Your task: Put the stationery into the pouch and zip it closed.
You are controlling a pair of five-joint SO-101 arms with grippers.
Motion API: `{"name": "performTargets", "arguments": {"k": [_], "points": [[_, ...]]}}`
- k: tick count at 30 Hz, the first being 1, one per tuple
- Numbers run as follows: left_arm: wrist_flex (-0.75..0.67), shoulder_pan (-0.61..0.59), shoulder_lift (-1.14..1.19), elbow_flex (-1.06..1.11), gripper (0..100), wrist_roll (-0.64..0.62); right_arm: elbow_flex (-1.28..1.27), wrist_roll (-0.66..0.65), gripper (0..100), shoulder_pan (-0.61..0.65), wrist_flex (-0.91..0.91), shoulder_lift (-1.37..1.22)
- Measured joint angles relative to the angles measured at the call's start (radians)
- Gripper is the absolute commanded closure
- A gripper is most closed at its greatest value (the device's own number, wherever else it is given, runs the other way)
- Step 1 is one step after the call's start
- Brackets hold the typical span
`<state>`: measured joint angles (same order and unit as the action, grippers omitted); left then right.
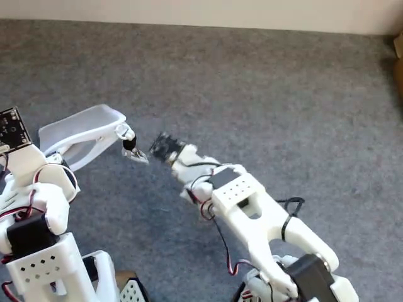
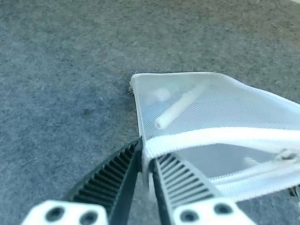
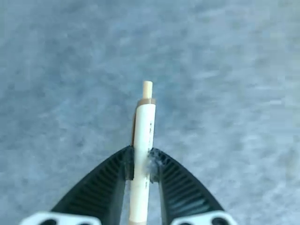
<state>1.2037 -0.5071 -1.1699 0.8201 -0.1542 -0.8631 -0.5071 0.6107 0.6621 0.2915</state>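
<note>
Grey carpet (image 1: 264, 82) covers the table under both arms. The left gripper (image 2: 144, 154) is clamped on the corner of the pouch (image 2: 201, 103), its ribbed jaws pinching the white zipper band. That grip seems meant to lift the pouch clear of the carpet and hold its mouth steady for loading. In the high view the pouch hangs out from the left arm with its open end turned toward the other arm. The right gripper (image 3: 140, 155) is closed around a cream pen (image 3: 144, 124), gripped along the barrel so the tan-ringed tip sticks out ahead of the jaws. It is probably carried this way so it can go in tip first. From above, this gripper sits to the right of the pouch, low over the carpet, so the insertion is not yet close. The pouch is translucent white mesh with fine ribbing and thin, floppy walls. A white stick-shaped item (image 2: 180, 108) already lies inside, with a paler blob near it that I cannot identify. The two zipper bands stand apart, and the zipper pull (image 2: 285, 155) sits at the far end, so the zip is undone.
</note>
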Motion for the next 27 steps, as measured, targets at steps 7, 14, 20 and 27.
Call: {"name": "performTargets", "arguments": {"k": [7,14,20,27], "points": [[0.0,0.0,0.0,0.0,99,0.0,0.005,0.0,87.9,-0.012,-0.017,-0.106],[0.0,0.0,0.0,0.0,99,0.0,0.109,0.0,87.2,-0.012,0.084,-0.193],[0.0,0.0,0.0,0.0,99,0.0,0.178,-0.003,93.8,-0.011,0.11,-0.276],[0.0,0.0,0.0,0.0,99,0.0,0.281,-0.002,99.4,-0.014,0.213,-0.341]]}}
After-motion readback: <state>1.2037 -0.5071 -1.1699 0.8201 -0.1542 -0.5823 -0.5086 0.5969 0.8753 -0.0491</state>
